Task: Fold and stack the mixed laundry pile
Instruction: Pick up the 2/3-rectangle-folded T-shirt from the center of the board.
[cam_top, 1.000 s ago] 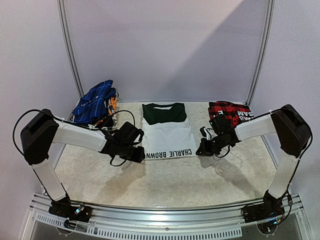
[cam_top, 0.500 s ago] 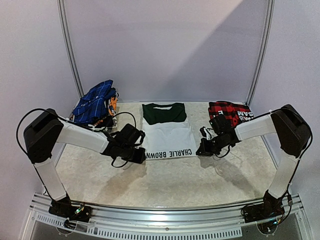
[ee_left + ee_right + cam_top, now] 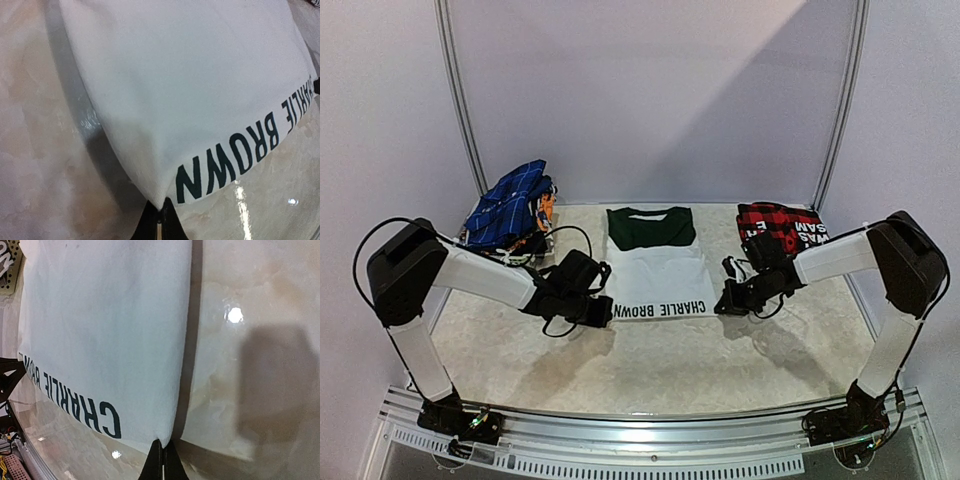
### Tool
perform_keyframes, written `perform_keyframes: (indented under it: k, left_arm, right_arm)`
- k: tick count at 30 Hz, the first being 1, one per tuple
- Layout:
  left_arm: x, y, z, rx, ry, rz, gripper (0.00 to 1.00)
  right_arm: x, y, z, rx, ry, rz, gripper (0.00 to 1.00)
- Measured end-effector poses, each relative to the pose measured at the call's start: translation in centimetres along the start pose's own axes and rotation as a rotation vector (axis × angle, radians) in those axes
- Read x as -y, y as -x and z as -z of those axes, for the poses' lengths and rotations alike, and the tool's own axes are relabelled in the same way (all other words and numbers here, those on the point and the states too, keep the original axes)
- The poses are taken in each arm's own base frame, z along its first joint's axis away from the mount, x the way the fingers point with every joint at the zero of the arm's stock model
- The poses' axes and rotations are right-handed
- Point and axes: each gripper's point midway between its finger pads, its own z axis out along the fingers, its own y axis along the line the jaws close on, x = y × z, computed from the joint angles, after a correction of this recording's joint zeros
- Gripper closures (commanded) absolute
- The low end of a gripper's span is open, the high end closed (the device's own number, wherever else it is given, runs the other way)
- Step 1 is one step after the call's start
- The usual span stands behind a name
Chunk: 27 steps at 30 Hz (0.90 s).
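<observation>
The white T-shirt (image 3: 655,280), with a dark green upper part and "CHARLIE BROWN" along its near hem, lies flat in the middle of the table. My left gripper (image 3: 606,312) is shut on its near left corner, and the left wrist view shows the T-shirt (image 3: 175,90) pinched at the left gripper (image 3: 162,211). My right gripper (image 3: 720,305) is shut on the near right corner; the right wrist view shows that T-shirt (image 3: 100,330) corner in the right gripper (image 3: 163,447). A red-and-black plaid shirt (image 3: 778,226) lies folded at the back right. A blue checked cloth (image 3: 512,203) is heaped at the back left.
The blue cloth rests on other garments over a small white lattice basket (image 3: 475,228), whose corner also shows in the right wrist view as the basket (image 3: 10,270). Two upright frame poles (image 3: 460,100) stand at the back of the marbled table (image 3: 660,360).
My left gripper has shut on the T-shirt's near left corner. The right gripper stays shut on its corner; both arms have barely moved.
</observation>
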Motion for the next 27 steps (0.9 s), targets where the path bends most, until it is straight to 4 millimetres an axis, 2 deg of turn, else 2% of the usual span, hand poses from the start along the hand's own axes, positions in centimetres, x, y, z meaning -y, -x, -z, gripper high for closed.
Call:
perform_keyframes:
  k: [6,12,19,27]
  left_arm:
    - [1.2,-1.0,1.0,-0.012,-0.025,-0.018,1.00]
    - [3.3,-1.6,3.2,-0.002,-0.065,-0.043,1.00]
    - [5.5,-2.5,5.3,0.012,-0.102,-0.061,1.00]
    - [8.8,-3.7,9.2,0.045,-0.148,-0.110,1.00]
  right_arm:
    - [-0.1,-1.4,1.0,-0.009,0.001,-0.007,1.00]
    - [-0.7,-3.2,2.5,-0.010,-0.006,0.001,1.00]
    - [-3.2,-4.3,5.2,0.023,0.007,0.044,1.00]
    - [-5.4,-5.6,9.4,0.077,0.010,0.084,1.00]
